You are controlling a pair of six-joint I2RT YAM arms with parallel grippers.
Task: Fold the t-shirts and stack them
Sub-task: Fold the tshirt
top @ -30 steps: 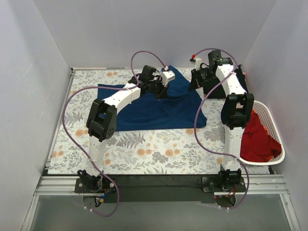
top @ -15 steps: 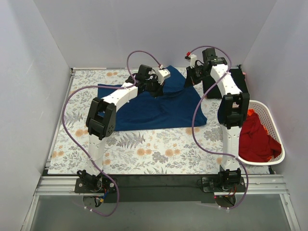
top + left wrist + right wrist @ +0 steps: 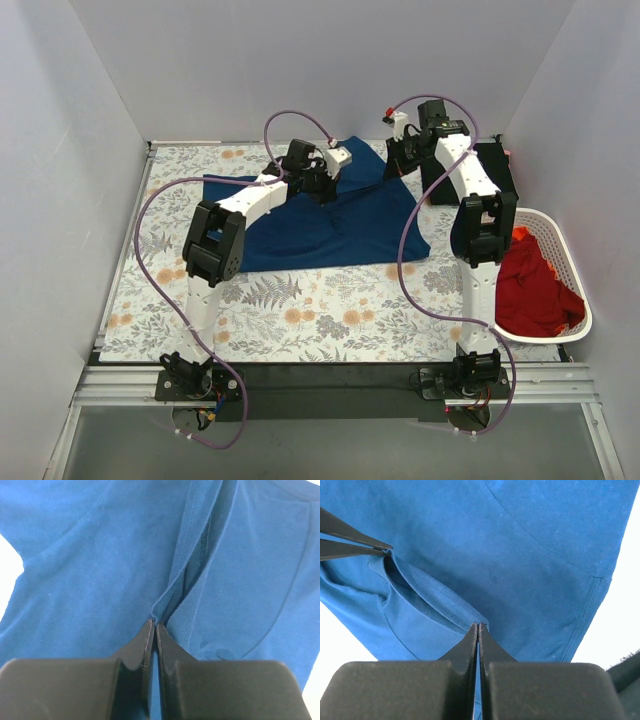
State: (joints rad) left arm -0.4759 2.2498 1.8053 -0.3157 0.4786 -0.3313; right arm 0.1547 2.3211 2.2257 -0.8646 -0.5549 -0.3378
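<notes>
Item: navy t-shirt, spread left of the basket, my left end effector and right end effector each clamped on its far edge, the left one lower than a second ago, so spreading is under way and folding pending.

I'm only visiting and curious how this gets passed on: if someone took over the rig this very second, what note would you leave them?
The left tool is shut, pinching the navy t-shirt at what looks like its neckline.
The right tool is shut on the same neckline, a little further along.
Where things are: the navy t-shirt lies spread on the floral cover, raised at its far side by both tools. A red t-shirt sits crumpled in the white basket on the right.
Done: no fold and no stack to be seen.
Left: fold the navy one, then the red one, and stack them.
</notes>
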